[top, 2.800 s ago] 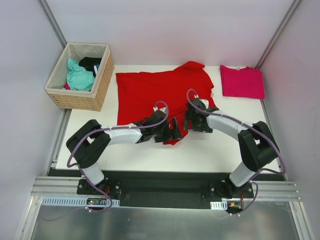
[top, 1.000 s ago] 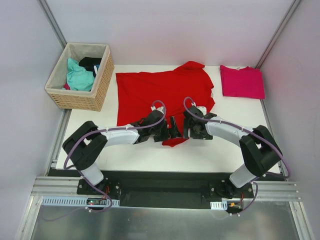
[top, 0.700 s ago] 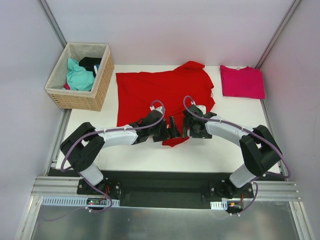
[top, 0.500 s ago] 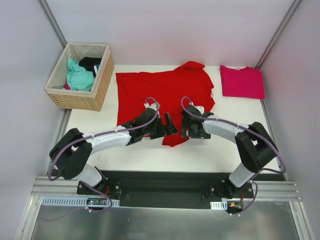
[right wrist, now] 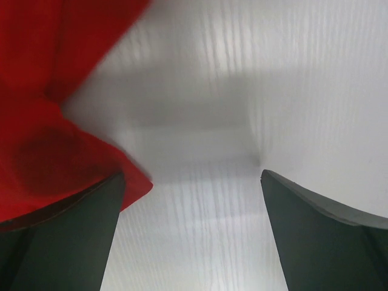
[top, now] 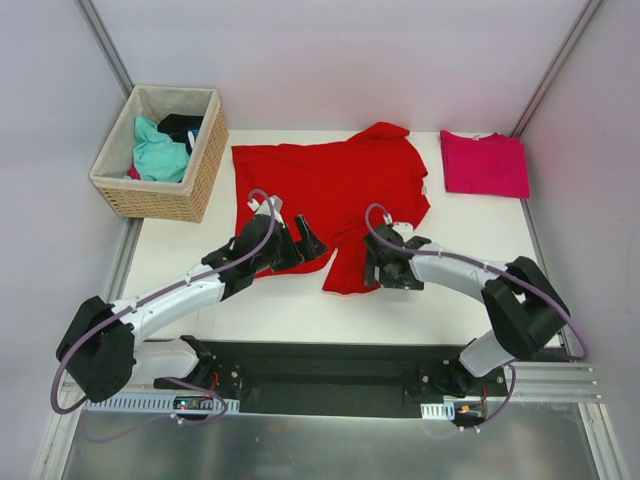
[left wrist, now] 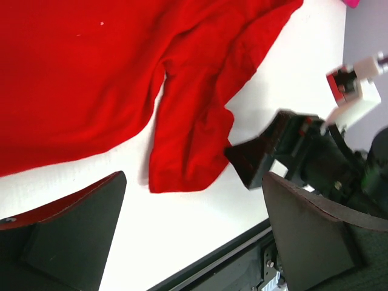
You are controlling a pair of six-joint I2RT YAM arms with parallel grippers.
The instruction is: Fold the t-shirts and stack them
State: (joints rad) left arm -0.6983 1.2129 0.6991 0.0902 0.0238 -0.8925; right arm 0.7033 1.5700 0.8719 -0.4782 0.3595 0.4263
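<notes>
2 wide-open, empty: left end effector (left wrist: 194, 177), right end effector (right wrist: 193, 176); red t-shirt (top: 320, 180) on white table (top: 430, 305), pale walls (top: 330, 60).

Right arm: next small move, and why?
Probably slide the right gripper sideways onto the red t-shirt's loose sleeve and close: it hangs open over bare table, with cloth only at one edge.

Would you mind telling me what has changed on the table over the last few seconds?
The left gripper has pulled away from the sleeve of the red t-shirt, swinging leftward along its near hem, jaws open and empty. The right gripper remains beside the sleeve, open. The pink t-shirt and basket have not moved.
</notes>
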